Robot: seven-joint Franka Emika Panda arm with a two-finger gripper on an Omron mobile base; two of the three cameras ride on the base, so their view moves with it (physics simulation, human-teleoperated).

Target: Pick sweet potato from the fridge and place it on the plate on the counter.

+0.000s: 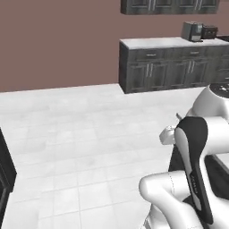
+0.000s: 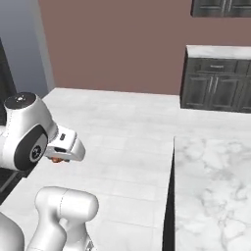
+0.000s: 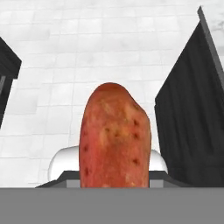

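The gripper (image 2: 60, 158) at mid-left of the right base view is clamped on the sweet potato (image 3: 114, 138), above white floor (image 1: 80, 134).

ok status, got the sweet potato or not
Gripper shut on sweet potato, carried over open floor. Marble counter to the right. Nothing in the way.
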